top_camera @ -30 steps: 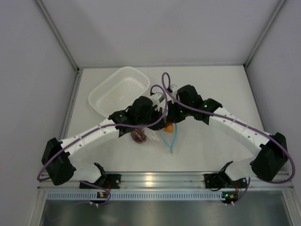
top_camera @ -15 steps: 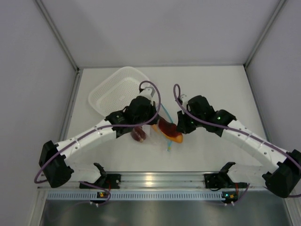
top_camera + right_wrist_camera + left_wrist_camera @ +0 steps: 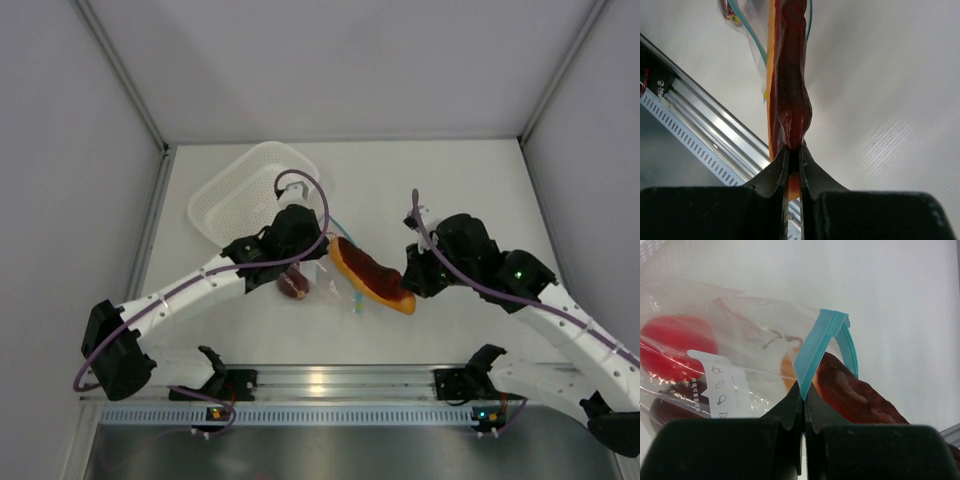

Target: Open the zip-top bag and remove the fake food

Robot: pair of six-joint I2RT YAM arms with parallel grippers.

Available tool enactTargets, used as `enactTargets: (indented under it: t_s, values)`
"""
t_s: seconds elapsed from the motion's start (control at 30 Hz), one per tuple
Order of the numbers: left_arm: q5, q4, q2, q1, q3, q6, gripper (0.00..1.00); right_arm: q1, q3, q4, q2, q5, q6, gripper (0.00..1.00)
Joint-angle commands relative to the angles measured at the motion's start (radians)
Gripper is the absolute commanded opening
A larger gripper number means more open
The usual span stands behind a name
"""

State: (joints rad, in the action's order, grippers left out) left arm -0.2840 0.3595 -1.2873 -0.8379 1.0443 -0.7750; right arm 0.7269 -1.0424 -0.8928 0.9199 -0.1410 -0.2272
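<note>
- Zip-top bag (image 3: 312, 285) lies on the table (image 3: 450, 190) just beyond the near rail (image 3: 330, 380), between the two arms. Its mouth gapes, so we judge the opening step done.
- Right claw (image 3: 794, 152) is nipped tight on one end of the orange slice (image 3: 372, 275). The slice hangs off the table, its other end at the bag's mouth. We reckon the first piece is nearly out but not yet set down.
- Left claw (image 3: 802, 390) is pinched narrow on the blue zip strip (image 3: 822, 337), holding the mouth up.
- Red ball (image 3: 675, 347) and dark rounded piece lie inside the bag, so we count two pieces yet to come out.
- Basket (image 3: 255, 190) stands farthest back, just behind the left claw.
- From the right wrist we see the jaws closed on the slice's thin edge, which the arm hides from above.
- From the left wrist we see ball and dark piece apart through the clear plastic. From above they show as one dark red patch.
- Only from above do we see both arms, the bag and the slice together. We cannot tell in any view whether the slice's far tip has cleared the mouth.
</note>
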Motion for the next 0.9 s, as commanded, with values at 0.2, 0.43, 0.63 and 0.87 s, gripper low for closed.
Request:
enactTargets:
  t_s: [0.2, 0.43, 0.63, 0.87]
  values:
    - [-0.099, -0.036, 0.036, 0.056, -0.027, -0.151, 0.0, 0.009, -0.087, -0.126, -0.125, 0.015, 0.019, 0.0]
    - [-0.052, -0.082, 0.037, 0.108, -0.075, -0.196, 0.0, 0.009, -0.137, -0.135, -0.214, 0.058, -0.024, 0.0]
    - [-0.018, -0.093, 0.04, 0.109, -0.096, -0.199, 0.0, 0.008, -0.217, -0.094, -0.213, 0.098, -0.047, 0.0]
    - [0.085, -0.106, 0.152, 0.109, -0.17, -0.225, 0.0, 0.009, -0.277, 0.109, -0.123, 0.265, -0.084, 0.0]
